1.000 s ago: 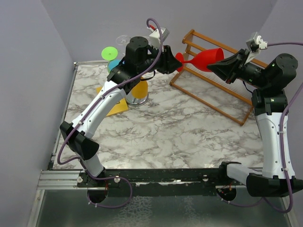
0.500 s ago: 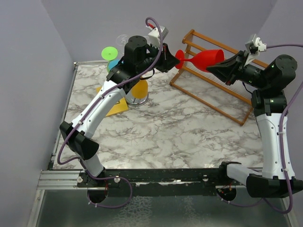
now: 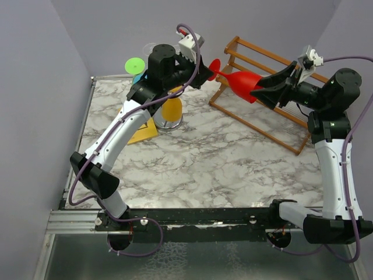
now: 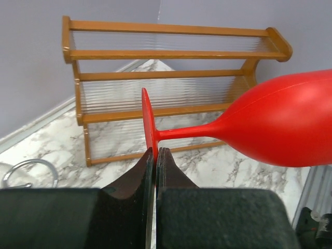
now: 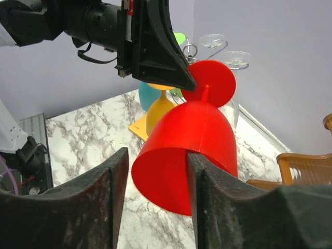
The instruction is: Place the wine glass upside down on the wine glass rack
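The red wine glass (image 3: 242,80) hangs on its side in the air between my two grippers. My left gripper (image 3: 205,73) is shut on the edge of its round foot (image 4: 148,122), seen in the left wrist view (image 4: 155,150). My right gripper (image 3: 274,87) is open around the bowl's rim (image 5: 192,140). Its left finger stands apart from the bowl and its right finger overlaps the rim. The chrome wine glass rack (image 3: 169,122) stands at the back left behind my left arm, mostly hidden. It carries a yellow glass (image 3: 171,109), a green-footed one (image 3: 135,63) and clear ones (image 5: 212,39).
A brown wooden slatted rack (image 3: 274,116) leans at the back right, under and behind the red glass. A yellow square pad (image 3: 143,131) lies by the chrome rack's base. Grey walls close in on the left, back and right.
My right gripper has opened off the bowl. My left gripper has shifted slightly left and back with the glass, drawing the bowl partway out of the right jaws.
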Controlling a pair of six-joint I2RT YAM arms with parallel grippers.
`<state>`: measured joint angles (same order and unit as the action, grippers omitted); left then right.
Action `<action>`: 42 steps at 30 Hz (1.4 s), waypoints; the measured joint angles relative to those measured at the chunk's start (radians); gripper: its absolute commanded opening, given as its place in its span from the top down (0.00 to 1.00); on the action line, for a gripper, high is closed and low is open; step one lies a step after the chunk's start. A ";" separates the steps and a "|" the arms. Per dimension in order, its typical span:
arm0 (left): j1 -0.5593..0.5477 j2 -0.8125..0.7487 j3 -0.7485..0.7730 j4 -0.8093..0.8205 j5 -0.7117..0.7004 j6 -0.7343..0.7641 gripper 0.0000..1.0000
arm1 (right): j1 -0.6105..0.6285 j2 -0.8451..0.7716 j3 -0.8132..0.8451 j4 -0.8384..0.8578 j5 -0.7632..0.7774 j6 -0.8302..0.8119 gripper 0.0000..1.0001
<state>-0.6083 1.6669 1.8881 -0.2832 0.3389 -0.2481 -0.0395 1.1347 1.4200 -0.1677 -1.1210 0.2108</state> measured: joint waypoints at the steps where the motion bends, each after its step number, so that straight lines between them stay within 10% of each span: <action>1: 0.008 -0.005 -0.002 -0.002 -0.002 0.014 1.00 | 0.000 0.000 0.000 -0.002 0.000 -0.007 0.48; 15: 0.101 -0.075 0.004 -0.039 -0.105 0.223 1.00 | 0.000 -0.002 0.002 -0.177 0.035 -0.248 0.30; 42: 0.010 0.004 0.081 -0.017 -0.389 0.831 1.00 | 0.000 -0.034 -0.380 -0.159 0.000 -0.438 0.26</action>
<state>-0.5987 1.6707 1.9694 -0.3000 -0.0498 0.5831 -0.0395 1.1004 1.0401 -0.3267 -1.1213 -0.2272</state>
